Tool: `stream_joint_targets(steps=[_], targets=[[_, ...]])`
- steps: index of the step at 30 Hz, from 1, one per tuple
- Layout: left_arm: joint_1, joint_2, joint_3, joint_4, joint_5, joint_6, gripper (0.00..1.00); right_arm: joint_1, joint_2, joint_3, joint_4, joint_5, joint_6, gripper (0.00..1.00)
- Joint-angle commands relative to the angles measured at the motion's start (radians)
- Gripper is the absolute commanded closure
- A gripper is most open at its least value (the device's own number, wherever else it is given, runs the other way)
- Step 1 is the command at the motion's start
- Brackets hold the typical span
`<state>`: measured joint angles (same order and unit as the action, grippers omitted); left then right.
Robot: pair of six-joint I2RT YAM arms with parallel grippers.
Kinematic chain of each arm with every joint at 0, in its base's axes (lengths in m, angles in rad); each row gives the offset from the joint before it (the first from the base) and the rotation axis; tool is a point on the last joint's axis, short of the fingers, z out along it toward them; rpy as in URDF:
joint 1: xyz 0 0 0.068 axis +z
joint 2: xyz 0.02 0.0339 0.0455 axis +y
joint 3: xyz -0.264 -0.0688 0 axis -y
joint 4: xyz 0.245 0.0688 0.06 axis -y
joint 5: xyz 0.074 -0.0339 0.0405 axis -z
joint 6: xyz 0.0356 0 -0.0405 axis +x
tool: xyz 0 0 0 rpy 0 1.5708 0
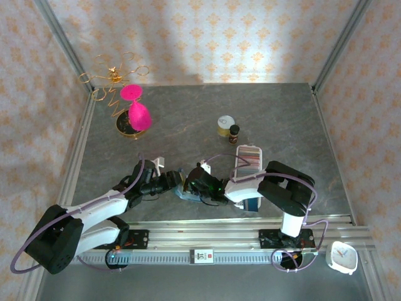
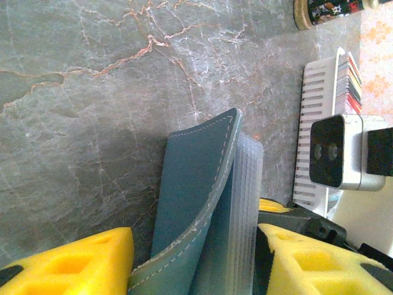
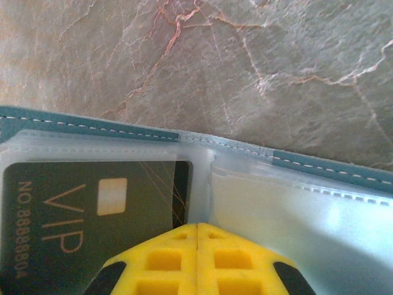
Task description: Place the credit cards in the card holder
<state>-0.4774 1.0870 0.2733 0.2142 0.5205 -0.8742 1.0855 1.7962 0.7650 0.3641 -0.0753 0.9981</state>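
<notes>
The teal card holder (image 1: 186, 192) lies open between my two grippers, near the front middle of the table. My left gripper (image 2: 193, 238) is closing on it, with the teal cover (image 2: 190, 184) and the stack of clear sleeves (image 2: 242, 203) between the yellow fingers. My right gripper (image 3: 196, 228) is shut, its fingertips pressed together over the clear sleeves (image 3: 295, 215). A dark credit card (image 3: 92, 215) marked VIP sits in the left sleeve. More credit cards (image 1: 249, 152) stand in the white slotted tray (image 1: 239, 160).
A pink wine glass and a gold wire ornament (image 1: 116, 75) stand at the back left. A yellow jar (image 1: 225, 124) and a small dark bottle (image 1: 234, 133) stand behind the tray (image 2: 316, 123). A white clock (image 1: 341, 257) sits beyond the front right rail.
</notes>
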Motion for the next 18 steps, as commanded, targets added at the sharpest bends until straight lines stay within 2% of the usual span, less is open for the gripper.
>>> stream_joint_targets(steps=[1,14,18], targets=[[-0.004,0.011,0.038,0.071,0.078,0.055,0.49,-0.004,0.031,-0.038,-0.095,0.024,-0.002,1.0],[-0.004,0.078,0.161,-0.152,-0.022,0.247,0.51,-0.004,0.016,-0.036,-0.092,0.034,-0.009,1.0],[-0.006,0.103,0.16,-0.156,0.003,0.249,0.54,-0.004,0.011,-0.028,-0.103,0.04,-0.014,1.0]])
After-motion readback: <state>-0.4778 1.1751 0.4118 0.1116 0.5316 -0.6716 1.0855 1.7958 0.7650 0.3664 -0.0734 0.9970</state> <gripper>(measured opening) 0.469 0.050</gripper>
